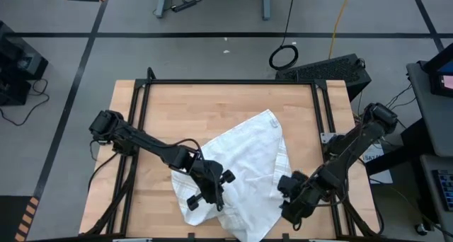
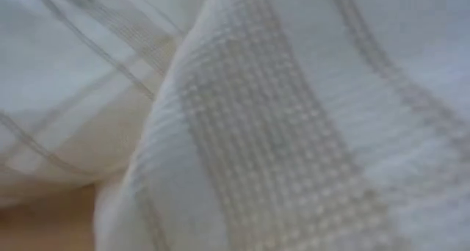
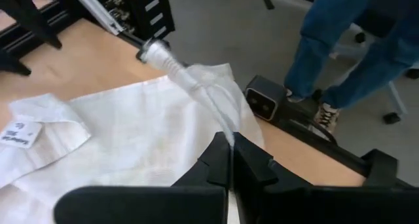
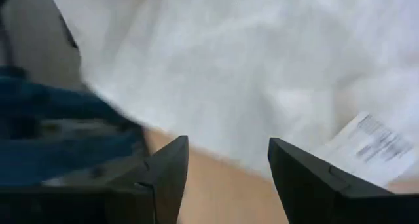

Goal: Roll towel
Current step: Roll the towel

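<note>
The white towel with thin grey check lines lies crumpled on the near middle of the wooden table. It fills the low view. My left gripper is over the towel's near left part and is shut on a fold of it. My right gripper is open at the towel's near right edge. Its fingers stand over bare wood with the towel just ahead, touching nothing that I can see. A printed label shows on the cloth. My left gripper pinches a thin raised fold of the towel between its two shut fingers; how many layers, I cannot tell. The fingers slant down from the table's left. The cloth runs from them as a narrow ridge, and the rest lies on the table.
A black frame runs along the table's left, far and right sides. A person's legs in blue trousers stand beyond the table's near edge. Bare wood lies at the far half of the table. A black box sits on the floor.
</note>
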